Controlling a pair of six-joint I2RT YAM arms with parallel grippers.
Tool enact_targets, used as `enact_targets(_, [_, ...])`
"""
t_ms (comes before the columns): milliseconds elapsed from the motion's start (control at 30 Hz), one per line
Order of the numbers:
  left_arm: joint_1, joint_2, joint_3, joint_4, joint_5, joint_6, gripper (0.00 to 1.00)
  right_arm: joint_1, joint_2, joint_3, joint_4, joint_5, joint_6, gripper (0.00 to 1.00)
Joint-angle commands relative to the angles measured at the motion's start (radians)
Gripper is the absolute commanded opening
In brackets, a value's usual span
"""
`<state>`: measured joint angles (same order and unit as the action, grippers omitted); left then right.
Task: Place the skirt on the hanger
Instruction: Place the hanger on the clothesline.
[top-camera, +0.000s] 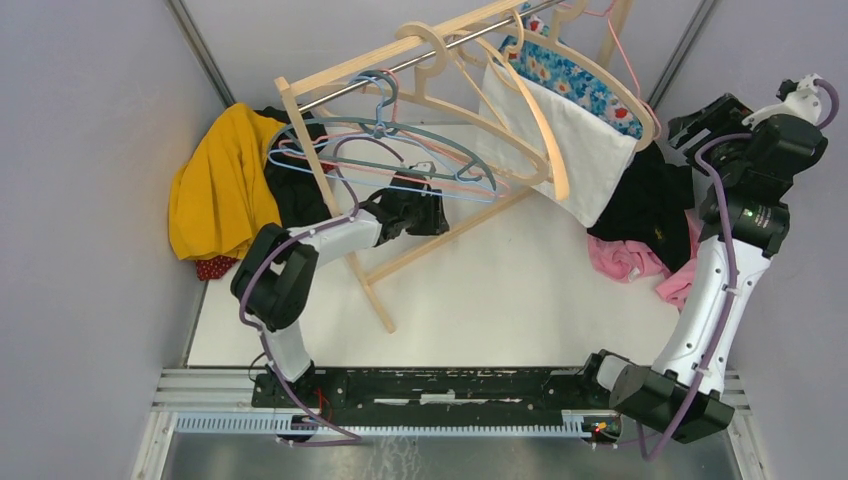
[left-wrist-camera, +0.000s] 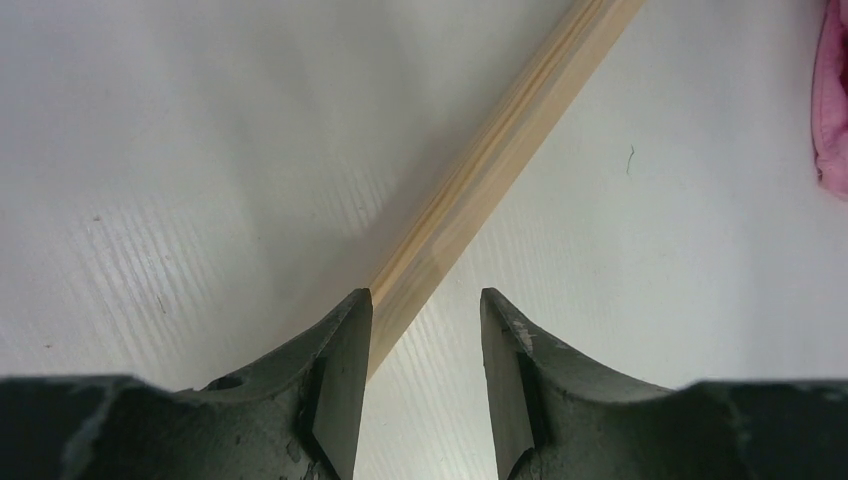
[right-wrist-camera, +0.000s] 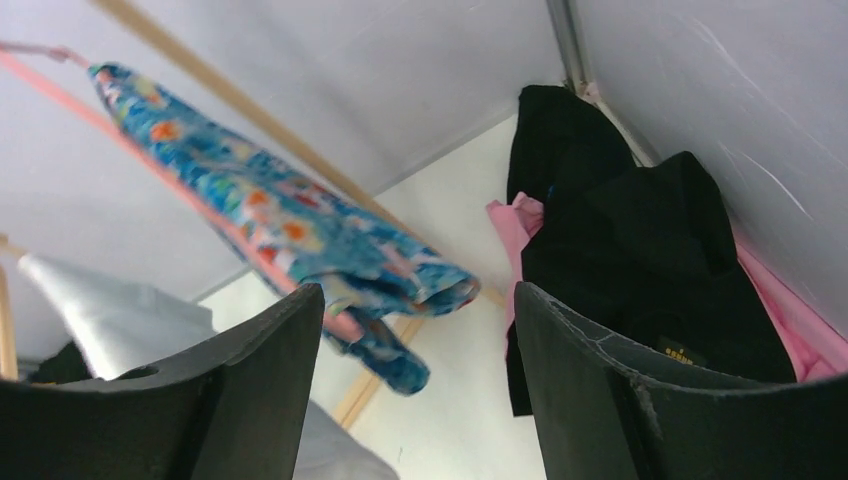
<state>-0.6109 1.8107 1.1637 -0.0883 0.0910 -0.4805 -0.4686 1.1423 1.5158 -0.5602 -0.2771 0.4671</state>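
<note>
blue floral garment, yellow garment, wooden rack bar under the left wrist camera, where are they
blue floral garment (right-wrist-camera: 300, 228), right wrist view, middle of the draped fold
yellow garment (top-camera: 215, 185), top external view, centre of the heap
wooden rack bar (left-wrist-camera: 498, 160), left wrist view, mid-length of the bar

At the top right of the overhead frame, the wooden rack is cut off by the edge. In the left wrist view, its bar disappears behind the left end effector, and a pink cloth is cropped at right. The label on the black garment is too small to read.
</note>
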Motion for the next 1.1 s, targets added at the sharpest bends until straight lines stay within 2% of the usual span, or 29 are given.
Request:
enact_targets(0, [0.000, -0.070, 0.012, -0.032, 0.024, 0.033, 0.52, -0.078, 0.021, -0.029, 0.170, -0.040, 0.100, 0.75])
enact_targets(267, [-0.008, -0.149, -0.006, -0.076, 0.034, -0.012, 0.52, -0.171, 0.077, -0.170, 0.347, -0.153, 0.245, 0.75])
enact_targets(467, [-0.053, -0.210, -0.068, -0.101, 0.003, -0.061, 0.52, -0.175, 0.145, -0.244, 0.384, -0.169, 0.251, 0.74])
enact_targets(633, [-0.077, -0.229, -0.117, -0.069, 0.040, -0.087, 0.53, -0.175, 0.211, -0.251, 0.406, -0.208, 0.268, 0.73])
enact_targets(900, [-0.148, -0.316, -0.173, -0.099, -0.002, -0.098, 0.50, -0.117, 0.330, -0.217, 0.421, -0.259, 0.265, 0.69])
enact_targets(1067, [-0.177, -0.466, -0.284, -0.158, -0.105, -0.152, 0.43, -0.047, 0.402, -0.180, 0.383, -0.235, 0.223, 0.69])
